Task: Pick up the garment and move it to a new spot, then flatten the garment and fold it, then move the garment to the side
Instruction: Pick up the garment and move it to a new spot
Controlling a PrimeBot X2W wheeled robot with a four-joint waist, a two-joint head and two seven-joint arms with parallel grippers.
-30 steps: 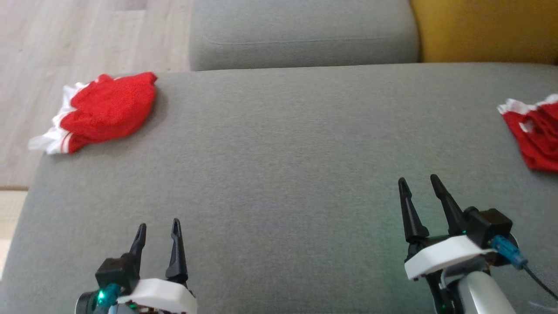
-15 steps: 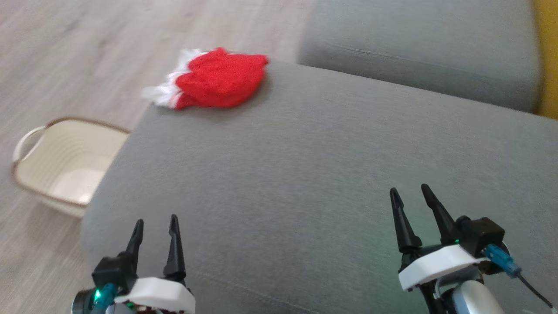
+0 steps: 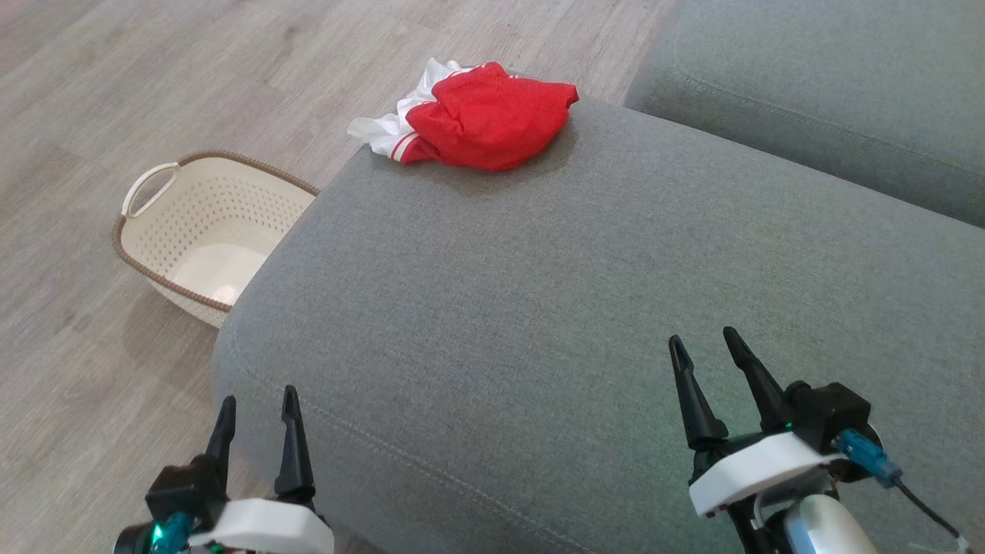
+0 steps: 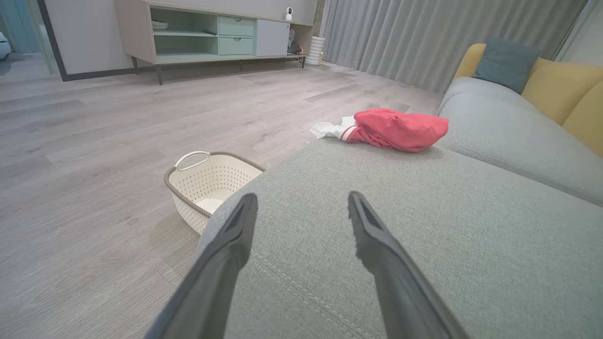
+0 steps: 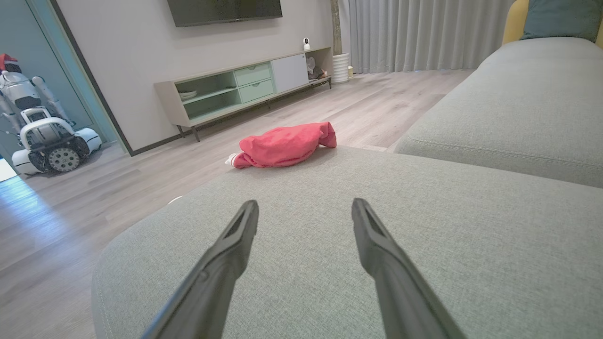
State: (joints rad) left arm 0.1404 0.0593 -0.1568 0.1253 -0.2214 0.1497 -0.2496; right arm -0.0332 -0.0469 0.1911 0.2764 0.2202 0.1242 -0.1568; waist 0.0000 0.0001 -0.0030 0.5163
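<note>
A bunched red garment (image 3: 489, 115) with white trim lies at the far left corner of the grey sofa seat (image 3: 577, 308). The same garment (image 4: 398, 129) appears ahead in the left wrist view, and as a red heap (image 5: 282, 145) in the right wrist view. My left gripper (image 3: 255, 404) hovers open at the seat's near left edge, nothing between its fingers. My right gripper (image 3: 702, 346) stands open over the seat at the lower right, also empty. Both are far from the garment.
A cream perforated basket (image 3: 212, 231) with a brown rim sits on the wooden floor beside the sofa's left end. Another grey seat section lies at the upper right. A low sideboard (image 5: 245, 89) and another robot (image 5: 42, 132) stand across the room.
The head camera has swung to the left: the basket and floor have come into view and a second red cloth at the right has left it. Both grippers stay open.
</note>
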